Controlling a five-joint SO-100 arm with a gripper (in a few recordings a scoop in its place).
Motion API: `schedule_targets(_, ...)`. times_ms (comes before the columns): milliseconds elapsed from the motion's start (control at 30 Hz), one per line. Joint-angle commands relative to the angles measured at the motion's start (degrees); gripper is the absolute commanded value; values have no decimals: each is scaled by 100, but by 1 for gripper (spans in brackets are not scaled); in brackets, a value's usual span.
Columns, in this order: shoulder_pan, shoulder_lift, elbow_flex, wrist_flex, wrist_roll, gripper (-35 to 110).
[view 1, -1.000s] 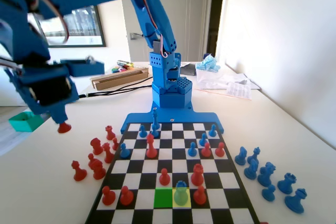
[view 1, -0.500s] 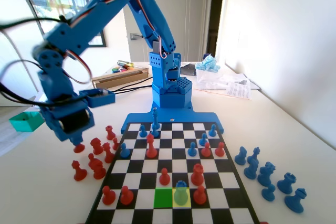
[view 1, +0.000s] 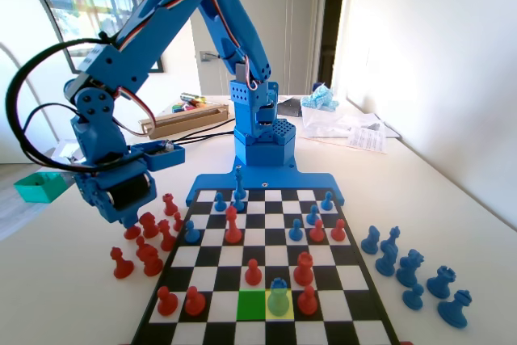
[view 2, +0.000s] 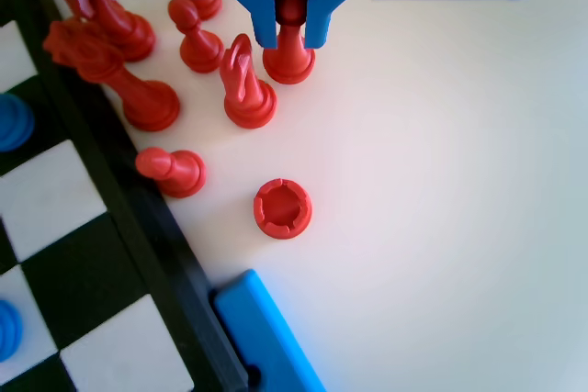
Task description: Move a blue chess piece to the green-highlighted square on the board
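Currently gripper [view 2: 290, 16] jaws pinch a red bishop [view 2: 289, 52] on the table off the board's [view 1: 166, 262] left edge, fixed view; set base flat, then part jaws and lift straight up, clear of neighbouring red pieces [view 2: 243, 89]

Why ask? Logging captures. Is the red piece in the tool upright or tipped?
Upright: the red piece stands base down, head inside the tool.

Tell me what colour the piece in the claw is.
Red, clearest in the wrist view.

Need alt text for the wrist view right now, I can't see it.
The gripper is closed on a red bishop standing on the white table beside other red pieces. The board edge runs along the left.
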Motion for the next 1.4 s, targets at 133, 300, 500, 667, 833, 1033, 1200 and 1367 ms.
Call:
schedule_targets(133, 53, 193, -44, 123, -246, 13)
schedule_targets(300, 62, 360, -255, 633, -378, 13)
schedule_targets(500, 0, 1011, -782, 2127, -668, 13)
schedule_targets(667, -123, 1556, -1397, 3357, -870, 13)
schedule_targets(833, -483, 1863, -2039, 4113, -659, 12)
schedule_targets(1033, -1556, 1916, -2162, 3366, 571, 11)
schedule_targets(1200, -2470, 1925, -2127, 2742, 1274, 11)
schedule_targets(1367, -3252, 1934, -1819, 2382, 1318, 11)
